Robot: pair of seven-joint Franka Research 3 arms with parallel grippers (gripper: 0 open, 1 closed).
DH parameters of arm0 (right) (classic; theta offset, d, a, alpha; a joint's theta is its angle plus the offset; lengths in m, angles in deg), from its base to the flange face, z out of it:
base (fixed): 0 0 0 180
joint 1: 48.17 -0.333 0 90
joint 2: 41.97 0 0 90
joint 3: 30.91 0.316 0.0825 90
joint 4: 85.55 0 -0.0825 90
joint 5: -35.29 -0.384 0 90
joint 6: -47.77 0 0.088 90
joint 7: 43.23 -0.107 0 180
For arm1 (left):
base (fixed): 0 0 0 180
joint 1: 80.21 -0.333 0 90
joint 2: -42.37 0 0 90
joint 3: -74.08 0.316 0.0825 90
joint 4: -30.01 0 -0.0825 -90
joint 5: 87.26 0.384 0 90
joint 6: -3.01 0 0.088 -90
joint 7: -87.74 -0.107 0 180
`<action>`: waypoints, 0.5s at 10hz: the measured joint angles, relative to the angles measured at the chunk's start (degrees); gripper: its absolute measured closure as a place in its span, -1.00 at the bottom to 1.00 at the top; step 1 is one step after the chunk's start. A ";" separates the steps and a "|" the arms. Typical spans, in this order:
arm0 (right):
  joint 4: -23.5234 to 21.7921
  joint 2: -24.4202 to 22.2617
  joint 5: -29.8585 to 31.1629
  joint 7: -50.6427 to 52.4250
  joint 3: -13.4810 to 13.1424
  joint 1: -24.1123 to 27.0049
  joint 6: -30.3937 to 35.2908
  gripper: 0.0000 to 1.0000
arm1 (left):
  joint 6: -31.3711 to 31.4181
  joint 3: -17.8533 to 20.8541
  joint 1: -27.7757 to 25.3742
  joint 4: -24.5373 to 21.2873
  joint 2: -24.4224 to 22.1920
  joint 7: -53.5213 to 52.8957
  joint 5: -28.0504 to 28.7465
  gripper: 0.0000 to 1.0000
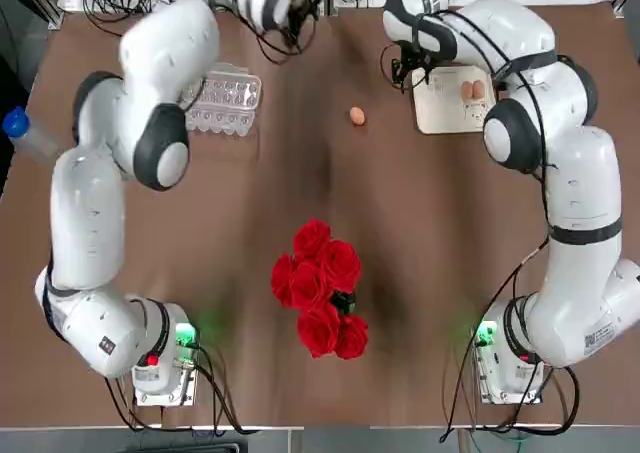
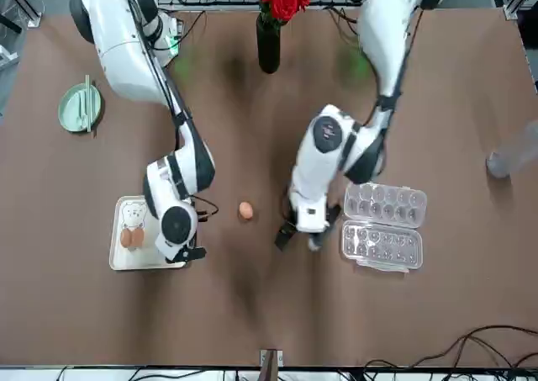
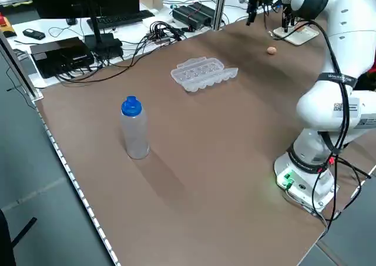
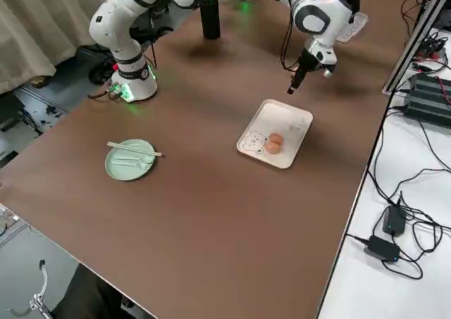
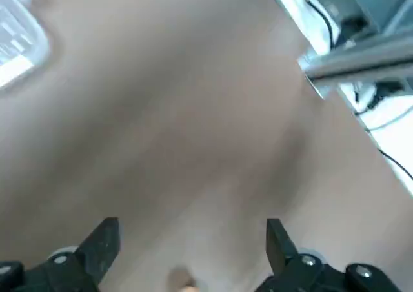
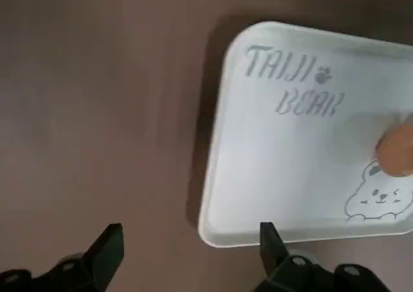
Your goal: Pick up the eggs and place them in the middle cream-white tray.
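Two eggs (image 1: 472, 91) already sit in the tray (image 1: 440, 118); your third egg (image 1: 357, 116) lies on the bare table between tray and carton (image 1: 226, 101). The right gripper (image 2: 192, 251) hangs open and empty at the tray's edge. Farther out, the left gripper (image 2: 296, 240) is wide open, empty, near that egg; next, settle one around it.

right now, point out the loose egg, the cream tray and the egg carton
loose egg (image 1: 357, 116), top view, middle of its shell
cream tray (image 4: 294, 127), right side view, bare part near the writing
egg carton (image 2: 385, 224), front view, hinge between its halves
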 joint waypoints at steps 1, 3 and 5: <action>0.08 -0.02 -0.41 -1.15 0.07 -1.84 -0.77 -0.89 | -4.07 0.10 -2.29 -0.06 -2.30 -3.99 0.04 -1.00; 0.25 -0.04 -3.10 -5.38 0.07 -5.09 -5.63 -0.89 | -15.76 0.16 -8.22 -0.15 -8.10 -15.63 0.15 -1.00; 0.34 -0.15 -3.94 -6.53 0.09 -6.76 -8.43 -0.90 | -25.76 0.16 -14.86 -0.43 -15.12 -29.03 0.31 -1.00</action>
